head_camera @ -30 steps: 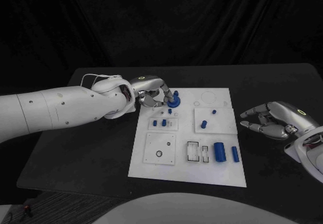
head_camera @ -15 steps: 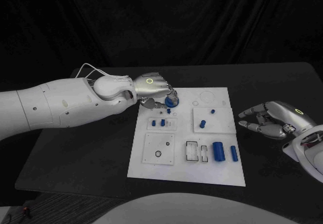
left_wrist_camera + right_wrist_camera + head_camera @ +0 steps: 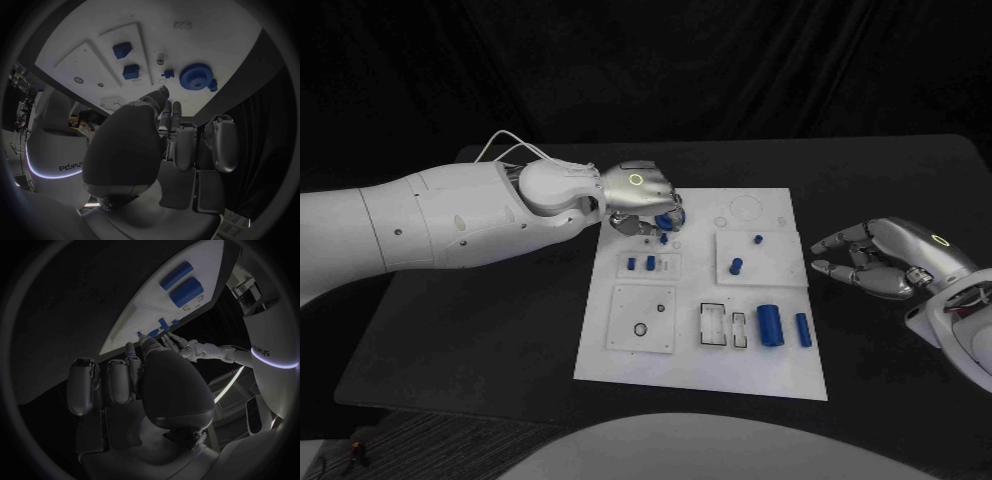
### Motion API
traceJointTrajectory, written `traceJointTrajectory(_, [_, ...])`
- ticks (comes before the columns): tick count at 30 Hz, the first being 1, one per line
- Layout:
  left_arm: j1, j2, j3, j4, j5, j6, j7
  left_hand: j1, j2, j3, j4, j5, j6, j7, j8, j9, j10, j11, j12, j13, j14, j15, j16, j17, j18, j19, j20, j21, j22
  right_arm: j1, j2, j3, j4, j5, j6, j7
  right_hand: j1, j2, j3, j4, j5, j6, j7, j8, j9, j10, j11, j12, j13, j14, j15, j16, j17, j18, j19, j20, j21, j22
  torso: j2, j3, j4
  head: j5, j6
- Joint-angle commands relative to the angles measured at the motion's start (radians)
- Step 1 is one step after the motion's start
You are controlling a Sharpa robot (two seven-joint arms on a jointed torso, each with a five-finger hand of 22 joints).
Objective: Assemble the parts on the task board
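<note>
Table, black, bearing the white task board at its middle.

Nearest row of the board:
- at the left, a square inset plate with a small dark ring lying on it
- at the middle, two narrow rectangular slots, side by side
- at the right, a large blue cylinder and, just beside it, a slimmer blue cylinder, both lying flat and pointing from near to far

Right hand beside the board's right edge and off the board, level with the middle row. Fingers half-bent, held apart from the thumb, gripping nothing.

Middle row:
- at the left, a pair of small blue pieces, close together on a small inset
- at the right, a second square plate carrying a blue peg near its left edge and a smaller blue peg toward its far edge

Far row:
- at the right, a faint circular outline in the board
- at the left, the left hand, reaching in over the far left corner, palm down

Blue gear lying flat on the board under that hand, free of its fingers, with a tiny blue cross-shaped piece just beside it. One finger stretched toward the board near the cross-shaped piece, contact not discernible; the remaining fingers folded in, clasping nothing.
</note>
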Motion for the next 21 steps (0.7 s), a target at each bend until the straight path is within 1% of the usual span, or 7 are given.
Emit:
traceJointTrajectory(1, [0.0,0.009,0.001,-0.003,-0.021,0.039,-0.007,-0.001,0.001,0.001,-0.001,-0.003,0.01,0.0,0.006,0.001,0.006,0.0,0.002,-0.002,0.005,-0.005,0.003,0.074,0.0,0.007,-0.002,0.002,0.199,-0.003,-0.001,0.0,0.002,-0.001,0.007,0.004,0.005,0.002,-0.003,-0.005,-0.006,0.007,0.003,0.003,0.002,0.01,-0.005,-0.002,-0.326,0.04,-0.005,0.003,-0.002,0.001,0.038,0.001,0.0,0.211,-0.001,-0.0004,0.0004,-0.001,0.0])
traceJointTrajectory(4, [-0.001,0.016,0.001,-0.008,-0.021,0.048,-0.01,0.006,0.002,0.006,-0.006,-0.001,0.009,0.0,0.005,0.001,0.009,0.0,-0.002,-0.006,0.004,-0.004,0.002,0.071,0.001,0.006,-0.003,0.0,0.198,-0.003,-0.001,0.0,0.002,-0.001,0.008,0.004,0.005,0.002,-0.003,-0.005,-0.006,0.007,0.003,0.003,0.002,0.01,-0.005,-0.002,-0.326,0.04,-0.005,0.003,-0.002,0.001,0.038,0.001,0.0,0.211,-0.001,0.0002,-0.0013,0.001,0.0])
traceJointTrajectory(8, [-0.004,0.025,0.001,-0.017,-0.021,0.066,-0.017,0.007,0.002,0.007,-0.007,-0.001,0.008,0.002,0.004,0.0,0.01,0.002,-0.003,-0.008,0.001,-0.004,-0.002,0.066,0.002,0.002,-0.002,-0.005,0.197,-0.003,0.0,0.0,0.002,-0.001,0.008,0.005,0.006,0.002,-0.003,-0.005,-0.007,0.008,0.004,0.004,0.002,0.009,-0.005,-0.005,-0.328,0.039,-0.005,0.003,-0.002,0.001,0.038,0.001,0.0,0.211,-0.002,0.0003,-0.0005,0.003,0.0])
traceJointTrajectory(13, [-0.013,0.037,0.001,-0.034,-0.021,0.08,-0.024,0.0,0.002,0.005,-0.004,-0.002,0.005,0.006,0.001,0.0,0.014,0.007,-0.007,-0.012,-0.003,-0.004,-0.006,0.06,0.003,-0.001,-0.002,-0.011,0.195,-0.004,0.002,0.0,-0.002,-0.001,0.008,0.007,0.007,0.002,-0.003,-0.005,-0.008,0.009,0.004,0.004,0.002,0.009,-0.004,-0.006,-0.329,0.039,-0.005,0.002,-0.004,0.001,0.037,0.001,-0.002,0.21,-0.002,0.0009,-0.0005,0.002,0.0])
traceJointTrajectory(16, [-0.02,0.042,0.001,-0.04,-0.021,0.082,-0.025,0.0,0.002,0.006,-0.004,-0.002,0.005,0.007,0.001,0.0,0.015,0.007,-0.007,-0.013,-0.004,-0.004,-0.007,0.059,0.003,-0.001,-0.002,-0.011,0.195,-0.006,0.004,0.0,-0.004,-0.001,0.009,0.008,0.007,0.002,-0.004,-0.005,-0.008,0.009,0.004,0.004,0.002,0.008,-0.004,-0.007,-0.33,0.039,-0.005,0.002,-0.004,0.001,0.037,0.001,-0.002,0.21,-0.002,-0.0005,-0.001,-0.001,0.0])
traceJointTrajectory(19, [-0.023,0.046,0.001,-0.044,-0.021,0.086,-0.026,0.009,0.005,0.011,-0.01,-0.001,0.007,0.006,0.001,0.0,0.021,0.006,-0.009,-0.016,-0.005,-0.004,-0.007,0.057,0.003,-0.002,-0.002,-0.012,0.195,-0.008,0.003,0.0,-0.004,-0.001,0.009,0.008,0.007,0.002,-0.004,-0.005,-0.008,0.009,0.004,0.005,0.002,0.008,-0.004,-0.007,-0.331,0.039,-0.005,0.001,-0.005,0.001,0.037,0.001,-0.002,0.21,-0.002,-0.0013,-0.0009,-0.002,0.0])
traceJointTrajectory(21, [-0.024,0.048,0.001,-0.047,-0.021,0.091,-0.027,0.011,0.005,0.012,-0.012,0.0,0.007,0.006,0.0,0.0,0.022,0.006,-0.01,-0.017,-0.005,-0.003,-0.008,0.056,0.003,-0.002,-0.002,-0.013,0.195,-0.009,0.002,0.0,-0.004,-0.001,0.009,0.009,0.007,0.002,-0.004,-0.005,-0.008,0.009,0.004,0.005,0.002,0.008,-0.004,-0.007,-0.331,0.039,-0.005,0.001,-0.005,0.001,0.037,0.001,-0.002,0.21,-0.002,-0.001,-0.0004,-0.001,0.0])
